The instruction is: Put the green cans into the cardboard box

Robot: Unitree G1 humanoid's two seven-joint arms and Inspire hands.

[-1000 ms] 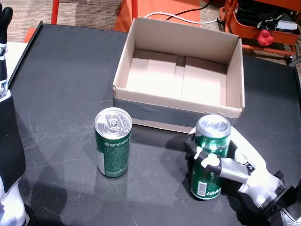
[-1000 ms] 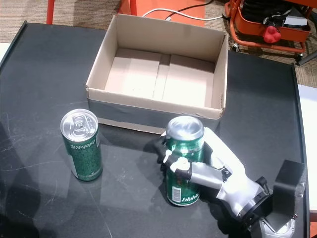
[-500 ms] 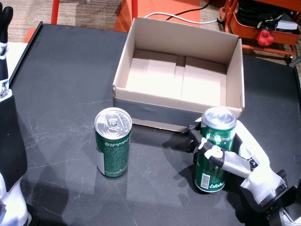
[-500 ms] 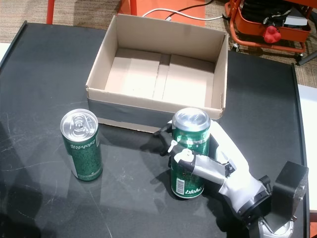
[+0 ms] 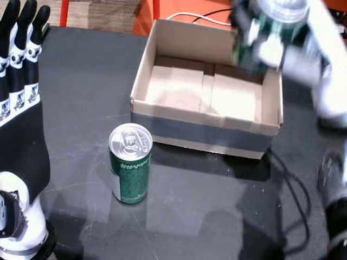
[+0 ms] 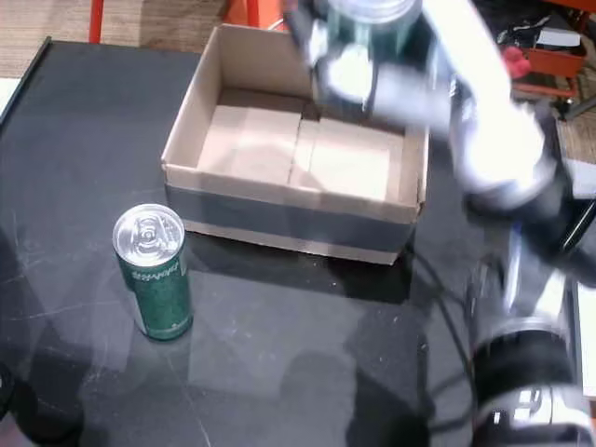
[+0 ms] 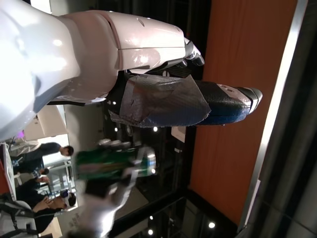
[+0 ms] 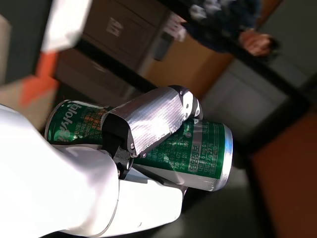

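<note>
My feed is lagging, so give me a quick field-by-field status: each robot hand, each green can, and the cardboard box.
right robot hand: shut on the held green can, raised above the far side of the cardboard box; motion-blurred in both head views
left robot hand: open, fingers extended, holding nothing, at the table's left edge
standing green can: upright on the black table, in front of the box's near-left corner
cardboard box: open, no cans inside
cans boxed: none yet
</note>
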